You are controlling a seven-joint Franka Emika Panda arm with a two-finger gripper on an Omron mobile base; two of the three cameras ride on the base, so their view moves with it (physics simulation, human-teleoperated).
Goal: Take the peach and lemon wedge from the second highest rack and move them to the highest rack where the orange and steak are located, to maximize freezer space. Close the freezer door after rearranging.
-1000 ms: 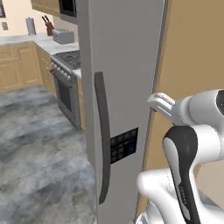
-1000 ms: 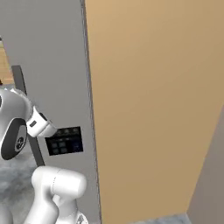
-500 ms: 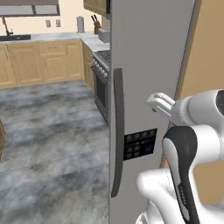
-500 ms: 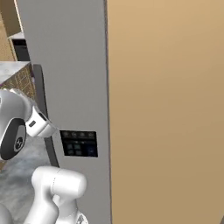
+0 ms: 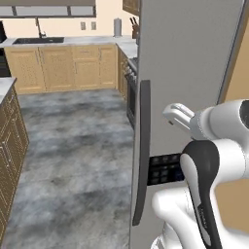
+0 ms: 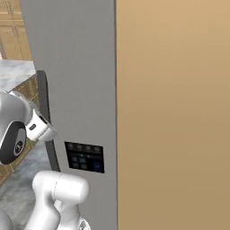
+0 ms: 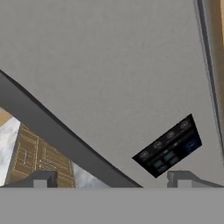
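The freezer door (image 5: 189,73) is a tall grey panel standing open in front of me, also seen as the freezer door (image 6: 76,67) and the freezer door (image 7: 109,65). Its dark curved handle (image 5: 142,151) runs down the left edge, handle (image 6: 45,112), and crosses the hand view as a slanted bar, handle (image 7: 57,131). My gripper (image 7: 111,181) is open, close to the door face, with nothing between its fingertips (image 7: 40,180). The peach, lemon wedge, orange, steak and racks are hidden behind the open door.
A dark control panel (image 5: 165,168) sits low on the door. A tan side panel (image 6: 175,112) flanks the freezer on the right. Wooden cabinets and counter (image 5: 68,58) line the back, a stove (image 5: 130,92) stands beside the freezer, an island cabinet (image 5: 9,146) is at left.
The whole picture has shifted: the base has moved, so the freezer door sits further right in both base views. The arm keeps its pose; the door stays open.
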